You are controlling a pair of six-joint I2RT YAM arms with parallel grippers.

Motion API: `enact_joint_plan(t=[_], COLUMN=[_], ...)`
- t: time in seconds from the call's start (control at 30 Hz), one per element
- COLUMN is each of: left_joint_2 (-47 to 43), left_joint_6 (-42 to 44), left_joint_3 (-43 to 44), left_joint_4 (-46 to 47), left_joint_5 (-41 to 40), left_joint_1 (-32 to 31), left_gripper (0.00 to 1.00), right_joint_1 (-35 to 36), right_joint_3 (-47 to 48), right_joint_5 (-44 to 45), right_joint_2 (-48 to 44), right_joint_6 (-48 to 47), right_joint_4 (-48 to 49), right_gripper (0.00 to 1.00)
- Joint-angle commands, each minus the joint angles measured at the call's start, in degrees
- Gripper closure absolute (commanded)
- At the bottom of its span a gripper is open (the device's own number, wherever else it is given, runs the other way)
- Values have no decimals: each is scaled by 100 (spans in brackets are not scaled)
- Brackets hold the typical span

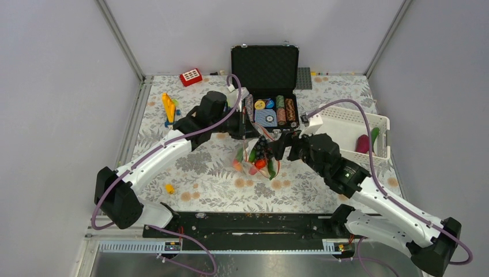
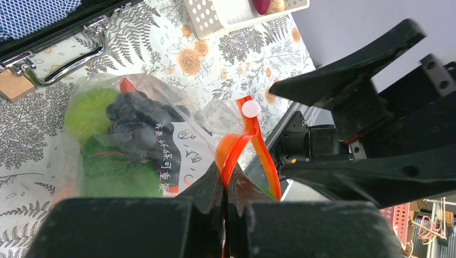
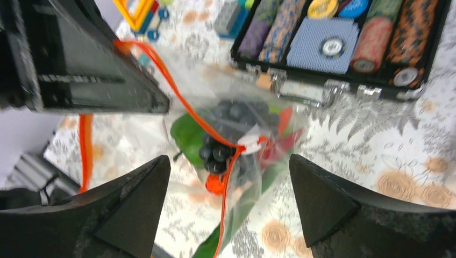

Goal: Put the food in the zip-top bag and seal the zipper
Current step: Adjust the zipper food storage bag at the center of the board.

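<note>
Two grippers meet over the zip-top bag (image 1: pixel 258 161) at the centre of the top view. The left gripper (image 2: pixel 226 187) is clamped tight on the zipper (image 2: pixel 232 150), with the orange-red strip pinched between its fingertips at bottom centre of the left wrist view. From the pinch the strip loops up to a white slider (image 2: pixel 250 109).

The right gripper (image 3: pixel 230 161) stands wide, jaws at the lower corners of its own view, holding nothing. The bag shows in the gap between them; no contact visible.

The bag is loaded: dark grapes (image 3: pixel 228 121), a green lump (image 3: pixel 188 134), red bits, and an orange lump (image 3: pixel 215 184) low down. The bag body lies on the floral tablecloth (image 1: pixel 196 184) with the mouth edge lifted. Can't tell how much of the zipper is sealed.

The open black case (image 1: pixel 265 75) with poker chips (image 1: pixel 281 109) sits just above the bag in the top view. The white basket (image 1: pixel 346 124) is at the right of the frame and holds a magenta piece (image 1: pixel 362 143) and a long green piece (image 1: pixel 375 136), both outside the bag. A red block (image 1: pixel 191 77) sits at upper left, with a yellow toy (image 1: pixel 168 107) below it.
</note>
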Motion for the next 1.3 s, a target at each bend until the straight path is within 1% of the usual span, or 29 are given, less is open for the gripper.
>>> enact_joint_plan(t=[0.0,0.07,0.1,0.17,0.2,0.23,0.27,0.4,0.47,0.53,0.63,0.73,0.8,0.87,0.97,1.07,1.17,1.2,1.23,1.27], left_joint_2=[-65,-53,-69,-89,-107,-127,-156,-315,-382,-450,-637,-849,-928,-883,-711,-556,-513,-538,-579,-631], left_joint_6=[137,147,156,171,181,201,224,292,359,577,1006,1456,1717,1900,2100,2224,2252,2237,2220,2213], left_joint_3=[125,119,113,95,86,72,50,-112,-122,-57,113,244,313,432,615,729,715,663,579,493], left_joint_4=[209,185,185,156,116,69,19,-60,-152,-473,-985,-1141,-1117,-1121,-1151,-1138,-1111,-1091,-1072,-1062], left_joint_5=[198,192,209,232,236,236,232,154,68,-160,-1079,-1561,-1640,-1688,-1513,-907,-544,-501,-450,-384], left_joint_1=[-17,-19,-19,-11,-14,-18,-19,-16,-19,-20,-27,-23,-24,-23,-23,-26,-23,-26,-27,-24], left_gripper=[100,100,100,100,100,100,99,98,98,99,99,98,97,96,96,95,84,76,59,45], right_joint_1=[26,24,26,26,26,26,26,26,26,26,26,26,26,25,26,26,26,26,26,26], right_joint_3=[256,258,226,225,254,321,390,495,561,754,1226,1939,2477,2830,3043,3046,2835,2720,2581,2435], right_joint_5=[-689,-834,-784,-378,-139,104,187,-265,-404,-548,-1008,-1198,-1185,-1341,-1676,-1510,-1042,-885,-733,-628], right_joint_2=[157,216,261,411,493,583,675,980,1019,878,515,367,424,472,547,593,619,629,638,647], right_joint_6=[8,153,212,323,363,406,441,598,666,658,481,477,656,891,1032,1136,1340,1417,1504,1593], right_joint_4=[-642,-668,-621,-662,-752,-870,-961,-996,-1023,-1265,-1678,-2542,-3191,-3502,-3543,-3503,-3381,-3330,-3268,-3197], right_gripper=[12,14,18,30,38,44,51,81,99,100,100,100,100,100,100,100,100,100,100,100])
